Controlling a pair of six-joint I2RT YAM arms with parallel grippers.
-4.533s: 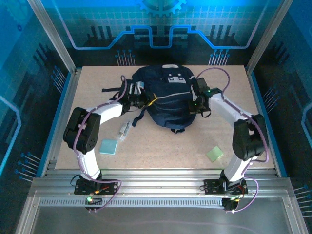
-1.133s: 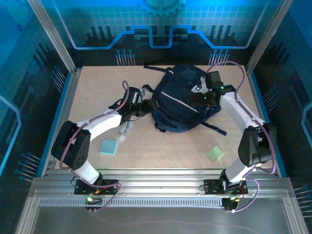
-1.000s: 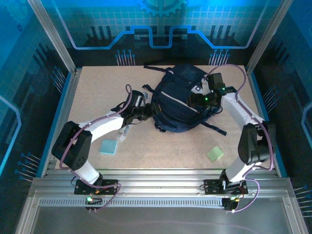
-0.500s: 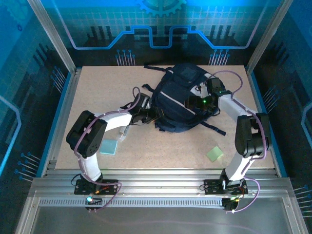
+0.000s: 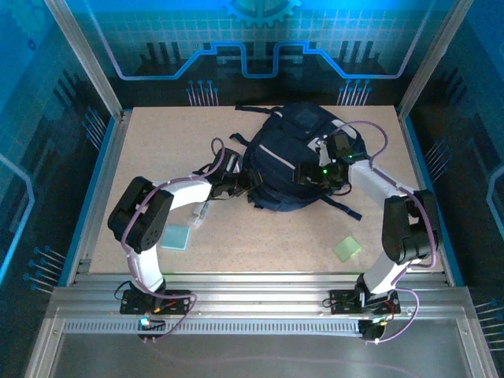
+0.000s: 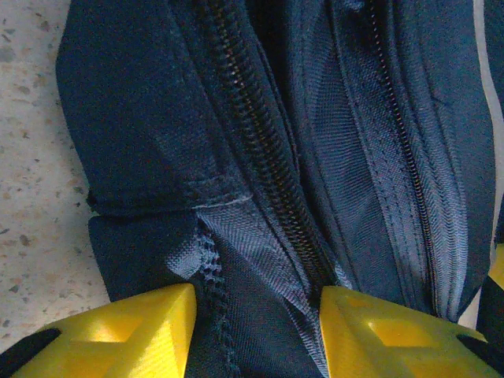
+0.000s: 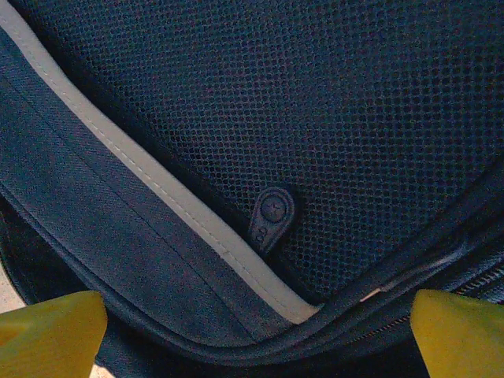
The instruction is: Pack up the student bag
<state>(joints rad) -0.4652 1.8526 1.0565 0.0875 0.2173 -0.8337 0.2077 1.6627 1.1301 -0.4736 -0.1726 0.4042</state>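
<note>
The student bag (image 5: 287, 161) is laid far-centre on the bench (image 5: 157, 142). The right end effector (image 7: 258, 335) is spread wide against its mesh panel (image 7: 331, 118). The left end effector (image 6: 258, 323) is parted around a zipper seam (image 6: 268, 173); grip cannot be told.

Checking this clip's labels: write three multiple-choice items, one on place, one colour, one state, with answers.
1. Where is the light green square pad relative to the dark navy fabric backpack?
A. on it
B. nearer the arm bases, on the tan table, right side
C. behind it
2. The right gripper has fingers coloured:
A. red
B. yellow
C. white
3. The right gripper is:
A. open over the backpack
B. shut on a strap
C. holding the pad
Key: B, bare table surrounds it; B, yellow tips at both corners; A, fingers far apart.
</note>
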